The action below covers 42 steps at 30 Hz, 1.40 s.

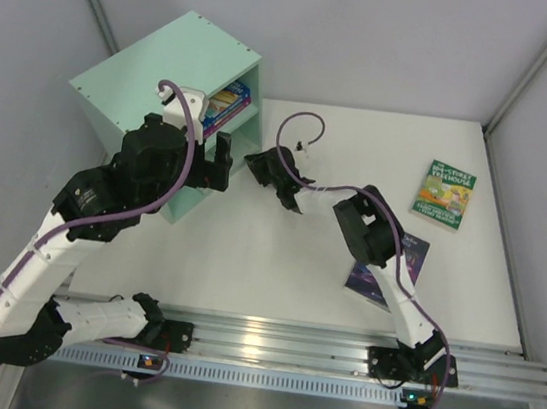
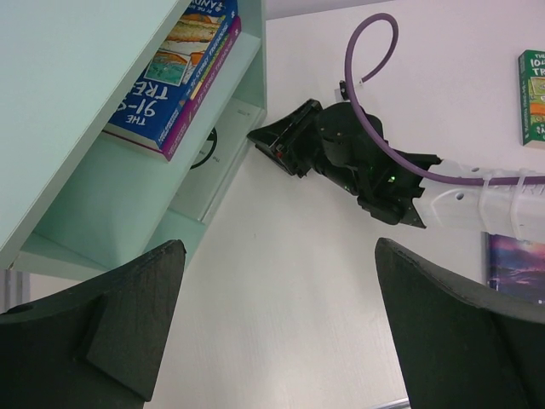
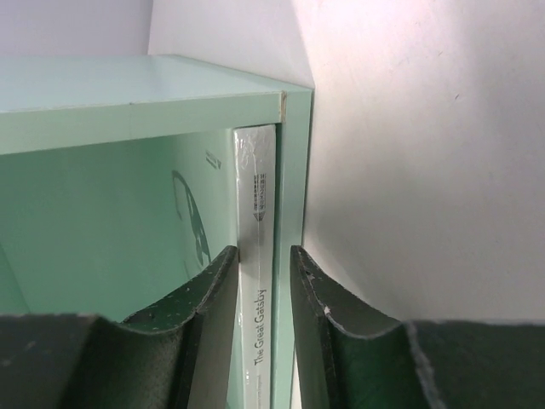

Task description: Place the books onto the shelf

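The white-spined book [image 3: 255, 170] (title running down a glossy spine) lay flat in the shelf [image 3: 128, 102], on its bottom board. It sat between the narrowly set fingers of the right tool [image 3: 264, 254]; whether they pinched it I could not tell. Off to that tool's side, the left tool [image 2: 279, 251] gaped wide and empty.

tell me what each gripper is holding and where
Left gripper: nothing, open. Right gripper straddles the spine of the pale book inside the shelf; whether it grips cannot be told.
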### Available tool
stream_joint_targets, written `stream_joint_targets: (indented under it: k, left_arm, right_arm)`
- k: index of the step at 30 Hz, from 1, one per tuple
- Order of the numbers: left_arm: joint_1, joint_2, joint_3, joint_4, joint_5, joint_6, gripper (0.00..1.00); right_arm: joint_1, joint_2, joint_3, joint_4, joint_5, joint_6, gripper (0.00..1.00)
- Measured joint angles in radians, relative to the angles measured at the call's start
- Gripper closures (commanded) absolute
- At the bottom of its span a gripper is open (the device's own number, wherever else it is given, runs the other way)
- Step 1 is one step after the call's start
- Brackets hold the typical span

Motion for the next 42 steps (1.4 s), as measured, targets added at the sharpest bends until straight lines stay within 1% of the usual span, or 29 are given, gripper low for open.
stream_joint_targets:
  k: [16, 42]
  left_arm:
    - [0.0, 0.0, 0.0, 0.0, 0.0, 0.0, 0.01]
    - [0.0, 0.0, -0.005, 0.001, -0.014, 0.018, 0.01]
  right_arm:
    - [0.03, 0.0, 0.006, 0.016, 0.0, -0.002, 0.69]
    - [0.03, 0.035, 0.12, -0.011, 0.006, 0.005, 0.71]
